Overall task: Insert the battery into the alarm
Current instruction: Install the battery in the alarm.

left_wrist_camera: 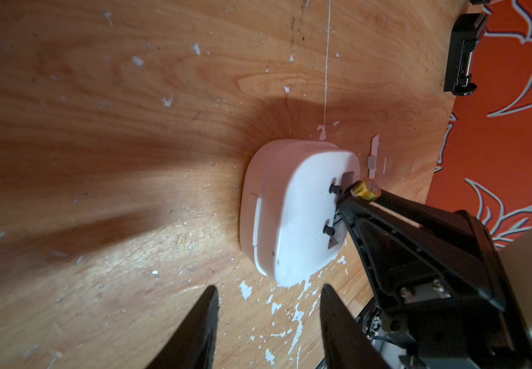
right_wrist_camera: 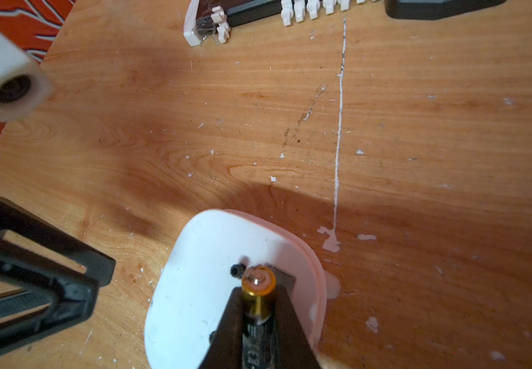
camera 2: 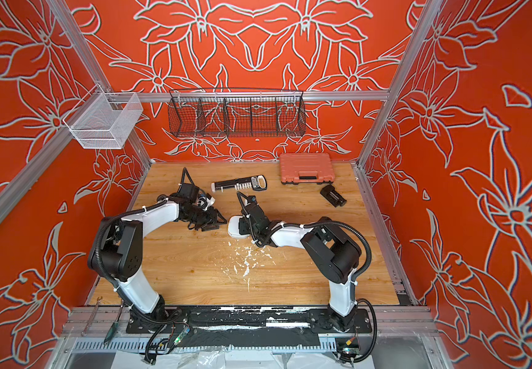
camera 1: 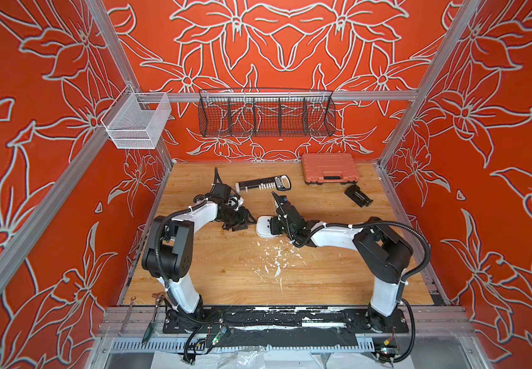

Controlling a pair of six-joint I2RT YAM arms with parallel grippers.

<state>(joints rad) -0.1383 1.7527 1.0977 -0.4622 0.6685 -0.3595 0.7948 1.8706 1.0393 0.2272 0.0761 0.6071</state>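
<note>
Battery (right_wrist_camera: 257,306): clamped in the right gripper (right_wrist_camera: 258,290), its gold end sticking out past the tips at the dark slot in the back of the alarm (right_wrist_camera: 200,287), just beside a small black knob; whether it touches the slot cannot be told.
Left gripper (left_wrist_camera: 269,289): low over the tabletop (camera 1: 213,274), just left of the alarm, jaws apart with nothing between them.
Alarm: lies mid-tabletop with its plain white back up, between the two grippers.
Right gripper: reaches over the alarm from the right, jaws closed on the battery.
Flat tool (camera 1: 263,184): black and white, lying behind the alarm, well apart from it.
Orange case (camera 1: 329,168): closed, flat, at the back right.
Black block (camera 1: 358,195): near the case, in front of it.
</note>
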